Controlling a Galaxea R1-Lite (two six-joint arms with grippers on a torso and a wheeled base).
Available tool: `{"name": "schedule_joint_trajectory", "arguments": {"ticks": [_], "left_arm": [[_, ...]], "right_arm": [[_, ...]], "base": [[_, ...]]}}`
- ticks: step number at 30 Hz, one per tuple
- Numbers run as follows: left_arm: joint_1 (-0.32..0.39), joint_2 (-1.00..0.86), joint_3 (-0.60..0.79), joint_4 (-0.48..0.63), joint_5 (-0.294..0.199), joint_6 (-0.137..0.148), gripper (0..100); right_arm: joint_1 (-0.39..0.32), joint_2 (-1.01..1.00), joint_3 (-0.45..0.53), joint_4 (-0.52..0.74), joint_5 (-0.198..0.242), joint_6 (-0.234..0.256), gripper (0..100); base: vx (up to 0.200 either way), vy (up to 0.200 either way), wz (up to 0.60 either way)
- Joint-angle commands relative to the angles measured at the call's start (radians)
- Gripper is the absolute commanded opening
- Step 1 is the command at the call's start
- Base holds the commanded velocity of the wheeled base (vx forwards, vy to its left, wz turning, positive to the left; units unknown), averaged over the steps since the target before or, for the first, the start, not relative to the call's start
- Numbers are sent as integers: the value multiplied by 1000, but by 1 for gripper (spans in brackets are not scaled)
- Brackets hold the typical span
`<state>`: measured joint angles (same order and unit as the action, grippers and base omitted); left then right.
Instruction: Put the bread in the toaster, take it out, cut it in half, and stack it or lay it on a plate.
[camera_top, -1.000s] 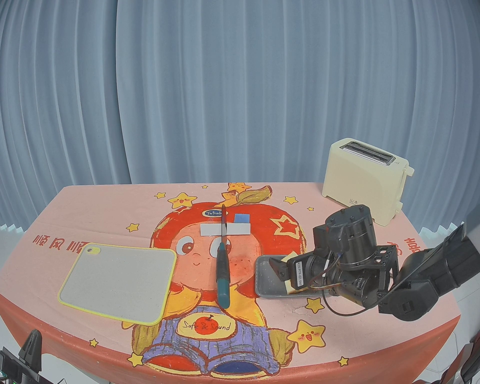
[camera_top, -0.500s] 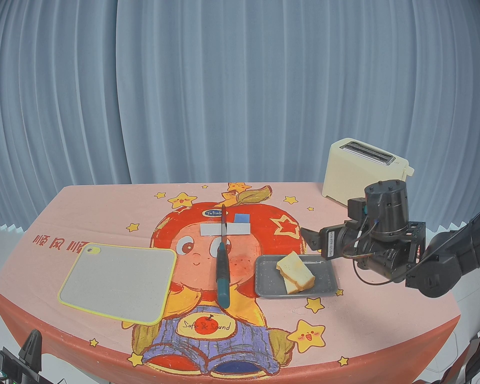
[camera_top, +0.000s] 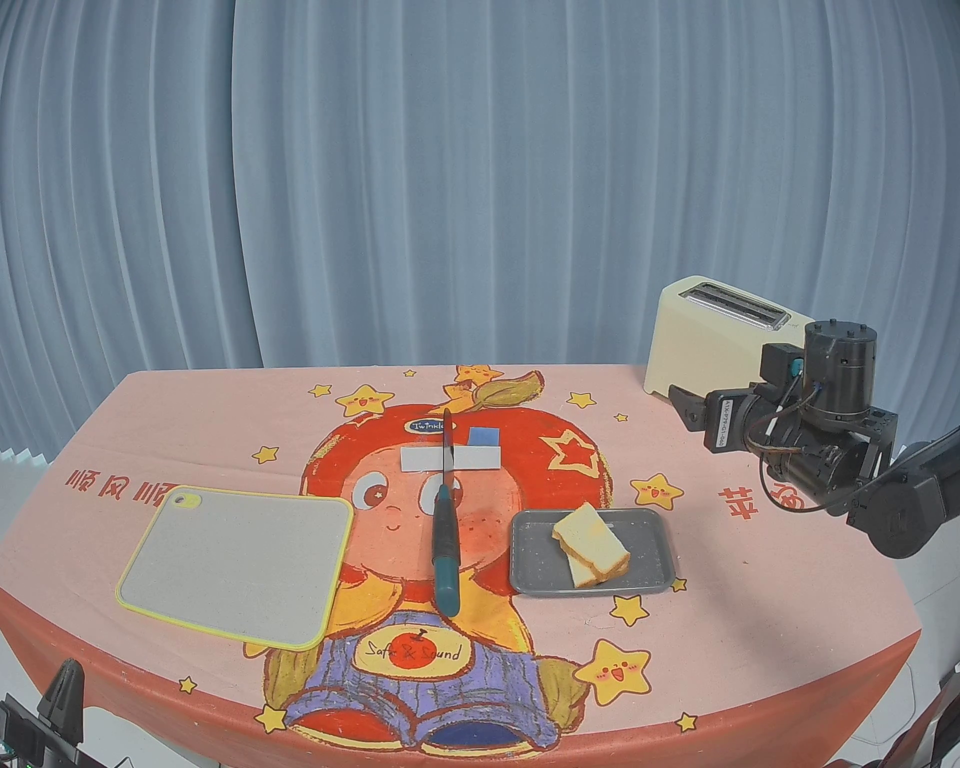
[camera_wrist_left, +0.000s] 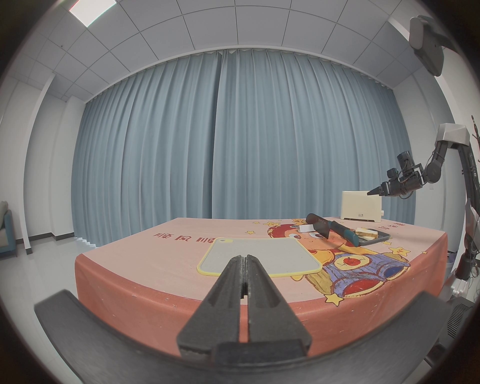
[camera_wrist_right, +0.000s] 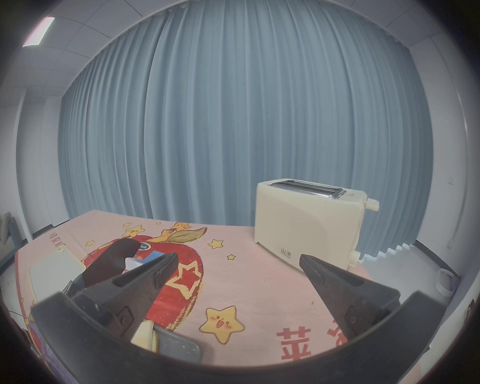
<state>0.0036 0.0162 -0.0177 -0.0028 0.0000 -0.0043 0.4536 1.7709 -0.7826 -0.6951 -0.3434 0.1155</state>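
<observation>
We're catching print in a handful of spots. Red characters (camera_top: 105, 488) are running along the tablecloth (camera_top: 230, 420) by its left edge, and more red glyphs (camera_top: 745, 500) are sitting near its right edge. A dark oval badge (camera_top: 428, 427) on the cartoon girl (camera_top: 400, 520) is carrying tiny white lettering, too small for us to make out. The printed apple (camera_top: 412, 650) is wearing a cursive line. Low on the toaster (camera_wrist_right: 305, 220), we're seeing a small dark mark (camera_wrist_right: 288, 252).

bread (camera_wrist_right: 145, 336) in plain view, clear of right tool (camera_wrist_right: 237, 258)
</observation>
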Motion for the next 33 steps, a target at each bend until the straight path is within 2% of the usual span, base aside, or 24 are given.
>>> {"name": "schedule_joint_trajectory", "arguments": {"ticks": [1,8,15,21,29,33], "left_arm": [[1,-10,18,0,0,0,0],[1,-10,18,0,0,0,0],[1,-10,18,0,0,0,0],[1,-10,18,0,0,0,0],[1,-10,18,0,0,0,0],[1,-10,18,0,0,0,0]], "right_arm": [[-32,-7,2,-18,1,-2,100],[-90,4,-1,-66,3,-37,100],[-108,-2,-7,-72,4,-39,100],[-145,-1,-6,-75,69,-39,100],[-173,-25,34,-119,69,-37,100],[-196,-24,55,-188,69,-42,100]], "base": [[0,0,0],[0,0,0],[0,0,0],[0,0,0],[0,0,0],[0,0,0]]}}
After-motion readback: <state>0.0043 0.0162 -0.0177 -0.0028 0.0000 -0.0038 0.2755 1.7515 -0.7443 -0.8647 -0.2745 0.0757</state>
